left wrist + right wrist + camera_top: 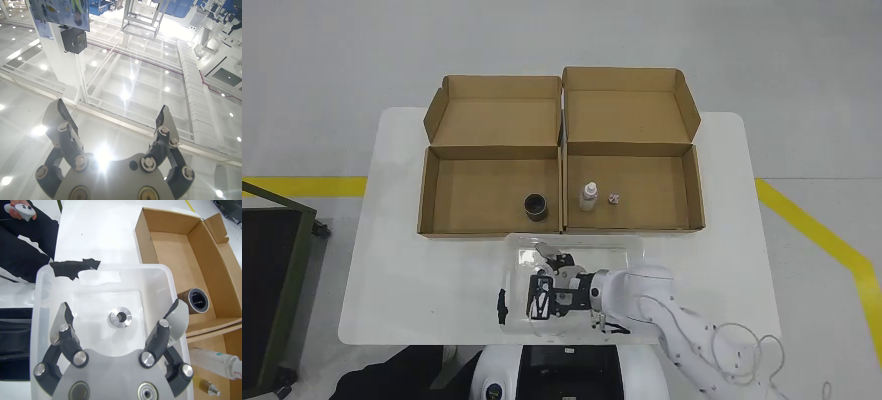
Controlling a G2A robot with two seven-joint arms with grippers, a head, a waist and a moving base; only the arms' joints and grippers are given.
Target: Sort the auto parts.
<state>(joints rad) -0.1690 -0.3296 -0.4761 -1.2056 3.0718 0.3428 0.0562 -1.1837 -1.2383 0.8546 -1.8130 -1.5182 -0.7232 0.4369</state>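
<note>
One metal ring point(120, 317) lay mid-floor in the clear bin point(132, 266), apart from every wall. The right end effector point(121, 307) hung over the bin, jaws spread wide of the ring; the left end effector point(113, 111) gaped too.

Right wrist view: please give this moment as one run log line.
right pincer: open above metal ring in clear bin | left pincer: open, facing ceiling | cylinder: in cardboard box
</note>
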